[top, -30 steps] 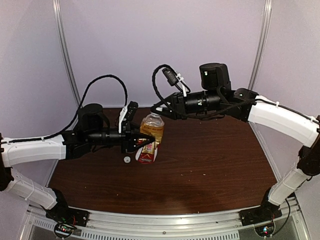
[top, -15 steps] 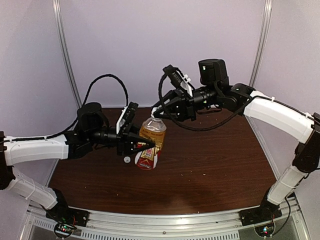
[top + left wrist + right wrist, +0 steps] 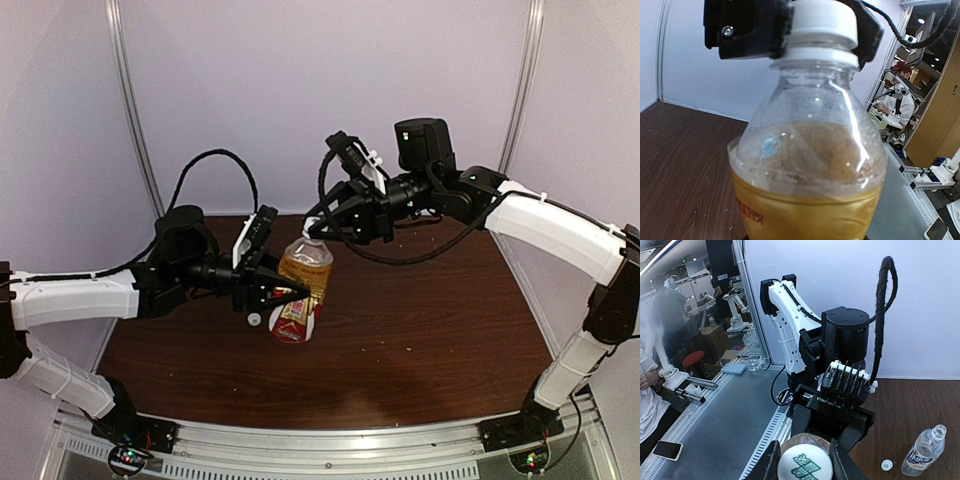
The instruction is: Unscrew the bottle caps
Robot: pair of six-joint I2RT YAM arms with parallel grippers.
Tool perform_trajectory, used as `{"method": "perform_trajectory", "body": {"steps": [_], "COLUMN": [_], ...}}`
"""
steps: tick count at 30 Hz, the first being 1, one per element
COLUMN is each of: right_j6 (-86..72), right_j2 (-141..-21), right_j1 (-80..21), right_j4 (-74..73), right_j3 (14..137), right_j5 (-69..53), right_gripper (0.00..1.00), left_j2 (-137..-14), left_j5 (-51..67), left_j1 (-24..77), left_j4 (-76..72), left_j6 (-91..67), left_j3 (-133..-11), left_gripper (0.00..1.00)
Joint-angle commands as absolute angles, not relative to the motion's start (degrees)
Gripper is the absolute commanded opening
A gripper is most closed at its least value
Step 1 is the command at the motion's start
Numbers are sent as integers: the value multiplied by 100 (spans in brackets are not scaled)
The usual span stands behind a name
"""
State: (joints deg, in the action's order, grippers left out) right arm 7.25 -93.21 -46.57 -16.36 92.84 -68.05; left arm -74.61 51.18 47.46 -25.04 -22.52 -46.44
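We see the amber bottle (image 3: 305, 268) held above the left-centre of the table (image 3: 430, 320), tilted with its neck leaning a little to the far right. The left gripper (image 3: 283, 296) comes in from the left and is clamped across the labelled lower body, its jaws drawn in on the plastic.

The right gripper (image 3: 318, 232) reaches in from the far right and sits directly over the neck, pinching the white cap (image 3: 824, 22). In the right wrist view its 2 fingers (image 3: 841, 460) flank the cap's printed top, 1 on each side.

The relation that matters is that the bottle's long axis runs up into the right gripper, well off the line of that wrist, so we judge a wrist roll would not turn the cap about its own thread while the left arm holds the body against the twist.

The cap looks seated on the neck ring, so we judge this 1 not yet off.

Farther from the arms' side, the clear bottle (image 3: 923, 452) stands with an open neck and a loose cap (image 3: 886, 465) beside it.
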Motion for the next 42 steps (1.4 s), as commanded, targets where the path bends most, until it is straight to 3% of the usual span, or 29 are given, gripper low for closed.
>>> {"method": "perform_trajectory", "body": {"steps": [1,12,15,30,42], "right_j6": [542,-549,-803,-2259,-2305], "right_j2": [-9187,-8808,-8668,-8840,-9160], "right_j1": [-4636,-4632,-4631,-4913,-5070], "right_j4": [-1598,-1407,-1339,-1542,-1668], "right_j3": [9088,8889,8812,9183,9341], "right_j5": [-6092,-5269,-5061,-3016,-3202], "right_gripper": [36,68,72,72,52], "left_j2": [-7338,-7286,-7295,-7286,-7203], "left_j5": [4981,4319,4071,3188,2981], "left_j1": [4748,4744,4737,4735,4737], "left_j4": [-3322,-2874,-2749,-2161,-2033], "left_j6": [-2256,-2010,-1974,-1771,-1679], "left_j3": [-4650,-4700,-4727,-4857,-4835], "left_gripper": [36,36,36,36,36]}}
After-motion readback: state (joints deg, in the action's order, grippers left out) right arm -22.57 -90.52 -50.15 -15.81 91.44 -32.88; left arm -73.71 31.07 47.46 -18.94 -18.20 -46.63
